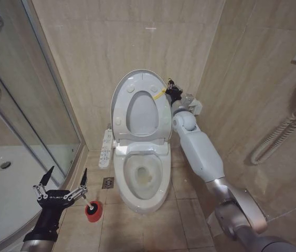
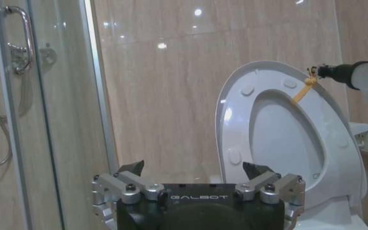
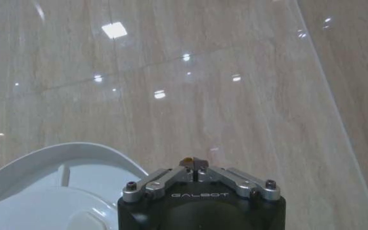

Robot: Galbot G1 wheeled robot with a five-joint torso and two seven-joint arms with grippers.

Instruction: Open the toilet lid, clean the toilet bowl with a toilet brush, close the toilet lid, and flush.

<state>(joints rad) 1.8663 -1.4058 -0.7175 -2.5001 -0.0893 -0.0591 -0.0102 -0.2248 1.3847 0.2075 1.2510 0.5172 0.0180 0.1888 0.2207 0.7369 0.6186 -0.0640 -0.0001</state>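
Note:
The toilet lid (image 1: 141, 113) stands raised against the wall, with the white seat ring (image 1: 122, 105) up against it. My right gripper (image 1: 169, 87) is at the lid's upper rim, shut on the yellow strap (image 1: 160, 95) tied there; a bit of yellow shows at its fingertips (image 3: 193, 162). Below, the toilet bowl (image 1: 143, 176) lies uncovered, slightly stained inside. My left gripper (image 1: 67, 173) hangs open low on the left, just above the toilet brush (image 1: 84, 201), which stands in its red cup holder (image 1: 93, 211) on the floor. From the left wrist, the open gripper (image 2: 193, 166) faces the raised lid (image 2: 280, 129).
A glass shower enclosure (image 1: 27, 105) and its white tray (image 1: 1, 189) close off the left. A control panel (image 1: 105, 149) hangs beside the bowl, with a floor drain (image 1: 108, 182) below it. A coiled hose (image 1: 279, 136) runs along the right wall.

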